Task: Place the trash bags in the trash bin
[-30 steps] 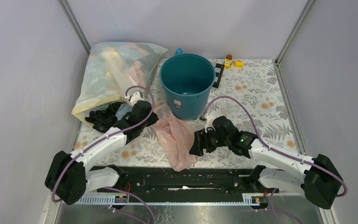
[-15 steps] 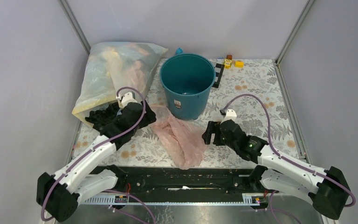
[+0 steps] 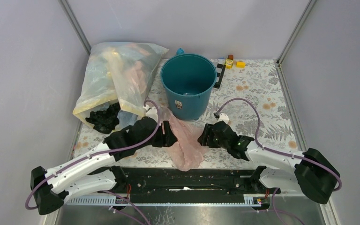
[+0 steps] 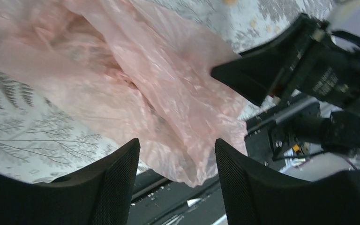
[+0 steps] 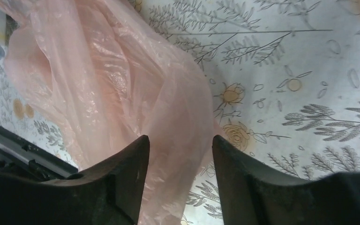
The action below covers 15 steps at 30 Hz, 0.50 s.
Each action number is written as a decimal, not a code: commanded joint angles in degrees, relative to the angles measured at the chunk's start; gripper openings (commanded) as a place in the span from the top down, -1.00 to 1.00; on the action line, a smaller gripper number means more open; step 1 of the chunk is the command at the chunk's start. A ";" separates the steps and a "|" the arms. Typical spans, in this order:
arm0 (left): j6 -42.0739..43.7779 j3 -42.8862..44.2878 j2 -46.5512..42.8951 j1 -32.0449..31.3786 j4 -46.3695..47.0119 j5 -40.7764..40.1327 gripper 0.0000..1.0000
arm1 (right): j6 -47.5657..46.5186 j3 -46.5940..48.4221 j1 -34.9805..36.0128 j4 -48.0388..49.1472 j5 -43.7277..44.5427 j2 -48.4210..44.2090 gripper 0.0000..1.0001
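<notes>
Top external view: the pink trash bag [image 3: 183, 140] lies crumpled on the table [image 3: 262, 89], just in front of the trash bin [image 3: 187, 105]. The left gripper [image 3: 168, 133] and right gripper [image 3: 204, 137] flank it, probably to pinch both sides. Left wrist view: jaws apart, nothing clamped. Right wrist view: jaws likewise apart over the bag's edge.

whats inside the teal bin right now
Inside the trash bin only its teal floor and far inner wall show, with a pale glint on the floor; no bag in it. Its near inner wall is hidden behind the rim. The pink trash bag lies outside it.
</notes>
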 commanded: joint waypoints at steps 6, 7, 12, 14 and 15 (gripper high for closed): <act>-1.98 0.27 5.80 -17.99 9.32 1.07 -0.28 | 2.08 1.17 0.24 5.60 -5.93 -1.01 0.64; -2.33 1.66 6.88 -22.28 8.89 -2.44 -0.31 | 3.05 1.06 0.23 5.74 -5.68 -1.93 0.62; -6.84 9.00 12.06 -40.99 4.62 -24.89 -0.39 | 9.62 2.47 0.26 5.84 -7.26 -3.37 0.60; -7.09 10.94 15.04 -43.75 4.15 -27.81 -0.34 | 11.72 3.65 0.27 5.94 -8.99 -3.03 0.70; -6.94 11.84 16.42 -44.39 4.18 -28.21 -0.28 | 12.75 4.15 0.27 6.19 -10.31 -2.93 0.83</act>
